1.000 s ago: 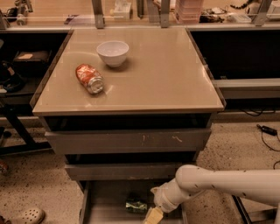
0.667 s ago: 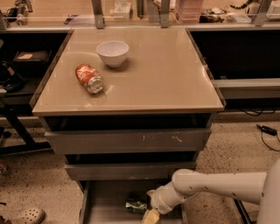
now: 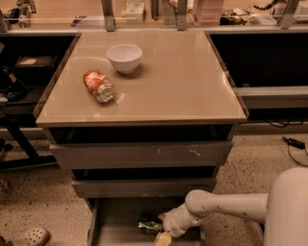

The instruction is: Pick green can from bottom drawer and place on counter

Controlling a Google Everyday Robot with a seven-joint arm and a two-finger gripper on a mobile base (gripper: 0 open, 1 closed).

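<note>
In the bottom drawer (image 3: 115, 222): green can (image 3: 149, 226) on its side, gripper (image 3: 163, 236) just beside its right end.
Grip: fully open, holds nothing.
Risk: green can rolling off a skewed hold; rising arm (image 3: 226, 206) clipping the middle drawer (image 3: 144, 187).

Speckled beige terrazzo floor (image 3: 33, 197) seen at 8 and 4 o'clock. Dark open shelving (image 3: 26, 72) set at 10 o'clock. Long grey ledge (image 3: 269, 92) fixed under dark recess at 2 o'clock. Grey metal uprights (image 3: 108, 10) ranged along 12 o'clock. Black cable (image 3: 293, 143) laid on floor at 3 o'clock. Pale perforated clog (image 3: 30, 236) seen at 7 o'clock. Scene lit warmly. Gripper (image 3: 162, 236) held low at 6 o'clock, inside bottom drawer (image 3: 113, 222).
</note>
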